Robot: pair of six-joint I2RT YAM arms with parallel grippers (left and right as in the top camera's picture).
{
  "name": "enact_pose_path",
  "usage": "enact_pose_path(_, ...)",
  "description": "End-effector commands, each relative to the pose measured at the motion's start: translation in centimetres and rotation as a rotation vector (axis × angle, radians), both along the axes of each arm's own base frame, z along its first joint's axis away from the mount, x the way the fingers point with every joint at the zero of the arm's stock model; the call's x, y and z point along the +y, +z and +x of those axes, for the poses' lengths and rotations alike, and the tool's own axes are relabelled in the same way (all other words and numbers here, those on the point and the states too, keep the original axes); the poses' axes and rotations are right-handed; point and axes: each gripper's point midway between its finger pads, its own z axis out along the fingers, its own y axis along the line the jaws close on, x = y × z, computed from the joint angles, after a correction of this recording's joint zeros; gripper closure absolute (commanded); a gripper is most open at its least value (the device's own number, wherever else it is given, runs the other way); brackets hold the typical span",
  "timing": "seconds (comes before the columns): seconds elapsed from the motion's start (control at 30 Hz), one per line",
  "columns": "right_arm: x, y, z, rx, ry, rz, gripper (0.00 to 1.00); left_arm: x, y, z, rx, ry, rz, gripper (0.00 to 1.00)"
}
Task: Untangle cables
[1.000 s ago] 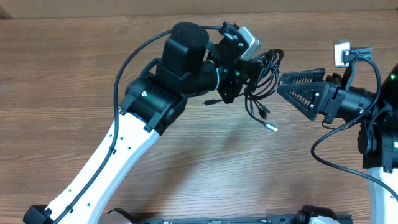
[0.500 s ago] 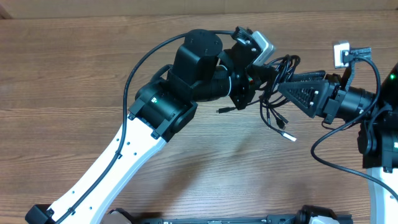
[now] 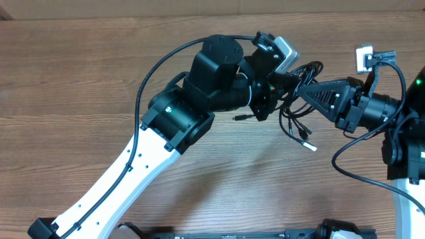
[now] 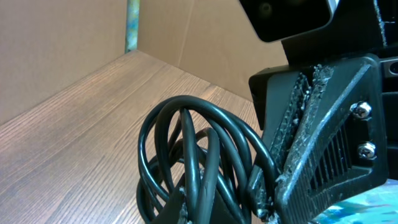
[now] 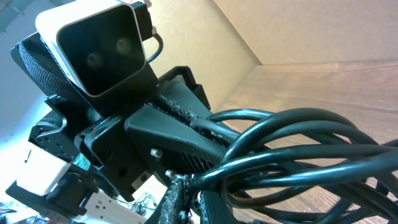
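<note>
A knot of thin black cables [image 3: 300, 72] hangs above the table between the two arms. My left gripper [image 3: 275, 83] is shut on the bundle from the left. My right gripper [image 3: 299, 91] is shut on loops of the same bundle from the right, its tip almost touching the left fingers. Loose ends dangle below: a silver-tipped plug [image 3: 308, 145] and a small black plug [image 3: 240, 117]. In the left wrist view the looped cables [image 4: 193, 149] stand up from my jaws, with the right fingers [image 4: 314, 137] beside them. The right wrist view has cables [image 5: 298, 140] running into my pinched jaws.
The left arm [image 3: 166, 113] stretches across the wooden table [image 3: 80, 79] from the lower left. The right arm's body [image 3: 392, 109] with its own thick wires sits at the right edge. A cardboard wall [image 4: 62, 43] borders the table's far side.
The left arm has carried the cable bundle rightward to the right gripper. The right gripper, open a second ago, has closed on the cables.
</note>
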Motion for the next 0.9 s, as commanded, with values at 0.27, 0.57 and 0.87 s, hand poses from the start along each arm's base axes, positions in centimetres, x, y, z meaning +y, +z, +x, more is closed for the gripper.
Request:
enact_pose_path(0.27,0.09,0.22,-0.36,0.012,0.006,0.004,0.76,-0.59,0.7,-0.51,-0.001,-0.017,-0.019,0.96)
enact_pose_path(0.57,0.08,0.21,-0.35,0.011,0.006,0.004,0.68,-0.83,0.69,-0.81,-0.001,-0.025,-0.019,0.96)
enact_pose_path(0.87,0.4,0.64,-1.18,-0.004,0.059,0.019,0.79,-1.05,0.78,-0.94,-0.011,-0.025,-0.019,0.96)
